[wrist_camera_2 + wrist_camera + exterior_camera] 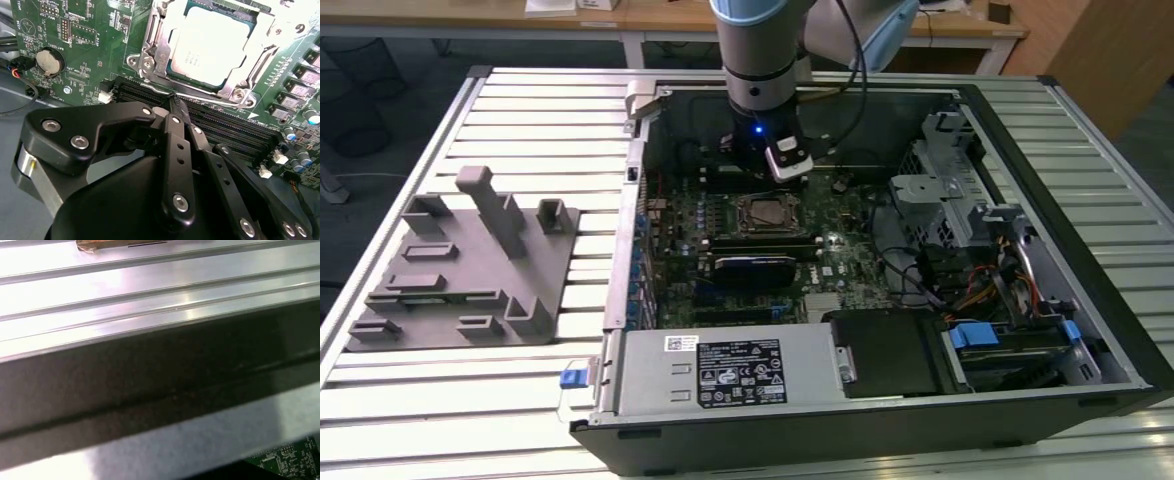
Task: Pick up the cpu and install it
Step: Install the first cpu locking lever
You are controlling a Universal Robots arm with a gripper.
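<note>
Ribbed aluminium table (520,390) under an open computer case (881,420), grey fixture (467,265) on the exterior view's left, wooden desks (654,20) behind, cpu (210,47) seated in the motherboard socket (150,62), gripper (175,100) pinched closed and empty just beside the socket.

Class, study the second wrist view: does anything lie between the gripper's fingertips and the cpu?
The socket frame's edge and lever do. The cpu already sits in its socket frame, its top uncovered. The gripper hovers beside it over the memory slots.
</note>
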